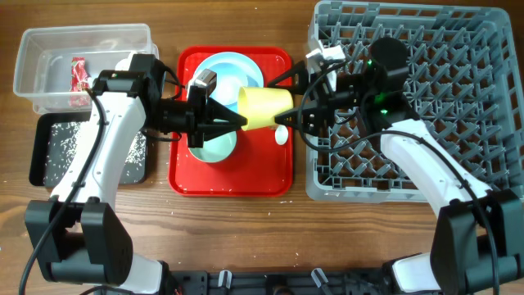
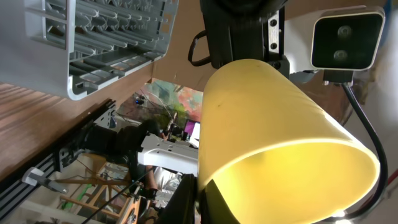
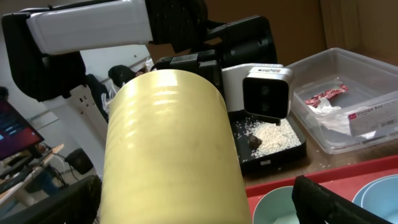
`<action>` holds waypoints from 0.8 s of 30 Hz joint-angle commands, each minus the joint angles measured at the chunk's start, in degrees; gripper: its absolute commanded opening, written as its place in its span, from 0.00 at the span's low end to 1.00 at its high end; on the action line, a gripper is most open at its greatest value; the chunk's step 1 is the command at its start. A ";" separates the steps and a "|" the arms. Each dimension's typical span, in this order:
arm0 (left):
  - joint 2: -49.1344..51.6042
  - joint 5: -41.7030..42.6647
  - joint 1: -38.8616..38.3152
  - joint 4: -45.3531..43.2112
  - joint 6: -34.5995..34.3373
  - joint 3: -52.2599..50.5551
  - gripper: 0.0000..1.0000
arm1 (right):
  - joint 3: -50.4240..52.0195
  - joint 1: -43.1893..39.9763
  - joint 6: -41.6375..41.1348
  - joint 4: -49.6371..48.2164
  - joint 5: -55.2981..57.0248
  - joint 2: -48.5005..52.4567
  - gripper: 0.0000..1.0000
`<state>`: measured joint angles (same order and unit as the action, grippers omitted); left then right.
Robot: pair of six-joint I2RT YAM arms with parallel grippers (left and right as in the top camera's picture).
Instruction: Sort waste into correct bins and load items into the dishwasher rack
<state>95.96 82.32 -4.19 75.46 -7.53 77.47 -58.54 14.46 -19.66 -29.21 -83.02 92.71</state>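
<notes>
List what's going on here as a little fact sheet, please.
Held: cup, sideways in mid-air over the red tray
Left fingers: pinched on the cup's rim
Right fingers: spread around the cup, apparently not gripping
On red tray: bowl, spoon
Tub: wrapper
Black tray: rice

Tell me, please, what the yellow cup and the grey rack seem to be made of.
The yellow cup looks like smooth, slightly glossy plastic: light glows through its wall. The grey rack appears to be moulded matte plastic, judging by its uniform lattice.
</notes>
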 commanded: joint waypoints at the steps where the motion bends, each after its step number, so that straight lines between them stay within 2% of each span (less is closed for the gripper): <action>1: -0.72 0.50 -0.22 0.00 1.81 0.55 0.04 | -0.63 0.68 1.68 -0.04 0.68 0.74 0.92; 4: -0.72 0.50 -0.22 0.02 2.86 0.55 0.04 | -0.63 1.36 1.64 -0.07 0.68 0.74 0.75; 9: -0.72 0.48 -0.22 -0.02 2.89 0.55 0.04 | -0.63 1.84 1.64 -0.28 0.92 0.74 0.60; 17: -0.72 0.48 -0.22 0.02 4.13 0.55 0.05 | -0.63 1.81 1.60 -1.57 0.61 0.74 0.56; 19: -0.72 0.48 -0.20 0.02 4.13 0.55 0.11 | -0.63 1.81 1.51 -1.68 0.55 0.74 0.54; 22: -0.72 0.48 -0.20 0.02 4.13 0.55 0.30 | -0.63 1.79 1.46 -1.73 0.35 0.74 0.54; 24: -0.72 0.48 -0.20 0.02 4.13 0.55 0.37 | -0.63 1.60 1.46 -1.81 -0.07 0.74 0.54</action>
<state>95.96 81.54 -4.19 75.55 -4.69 77.49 -58.57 15.99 -18.52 -30.65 -83.07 92.73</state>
